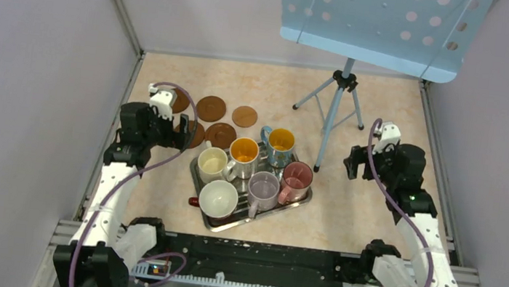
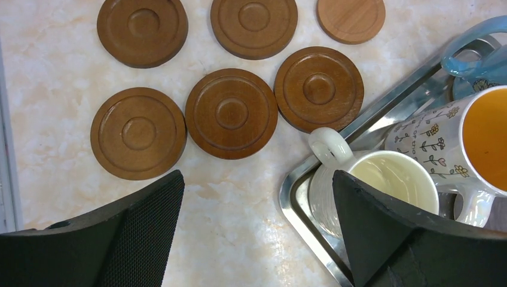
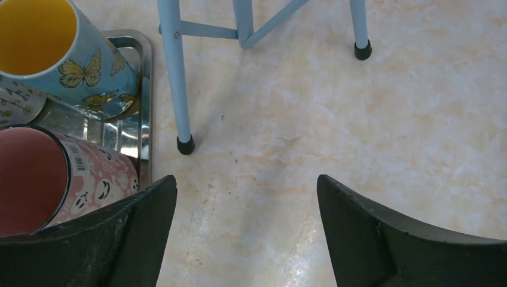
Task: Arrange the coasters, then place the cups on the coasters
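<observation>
Top external view: six round coasters (image 1: 210, 107), five brown, one tan, are laid flat far-left of tray (image 3: 146, 119); six upright cups (image 1: 244, 149) are crowded on it. Left gripper (image 2: 257, 179) and right gripper (image 3: 246, 179) are spread, empty.

Blue mug (image 3: 89, 72) wears yellow butterflies, pink mug (image 3: 95, 176) left of the right hand (image 3: 246, 179); brown ringed coasters (image 2: 231, 113), one tan coaster (image 2: 351, 18).

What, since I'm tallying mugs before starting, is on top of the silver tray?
Six mugs stand on the tray: cream mug, orange-lined mug, blue-handled mug, pink mug, lilac mug, wide white mug. They cover most of its floor; anything beneath them is hidden.
</observation>
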Robot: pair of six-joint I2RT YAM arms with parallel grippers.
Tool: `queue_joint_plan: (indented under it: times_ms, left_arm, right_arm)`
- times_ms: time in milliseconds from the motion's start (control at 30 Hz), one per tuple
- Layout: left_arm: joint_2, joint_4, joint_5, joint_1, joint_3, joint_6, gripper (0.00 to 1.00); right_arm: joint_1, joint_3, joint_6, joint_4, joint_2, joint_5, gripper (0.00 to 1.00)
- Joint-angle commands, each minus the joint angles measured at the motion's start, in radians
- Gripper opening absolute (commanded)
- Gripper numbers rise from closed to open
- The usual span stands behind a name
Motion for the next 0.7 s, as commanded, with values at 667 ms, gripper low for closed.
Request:
queue_joint_plan:
  times_ms: [667]
  left_arm:
    - [0.002, 0.075, 0.003, -0.002, -0.008, -0.072, 0.99]
  right_arm:
    - [0.254, 0.145, 0.298, 0.384, 0.29, 0.161, 0.67]
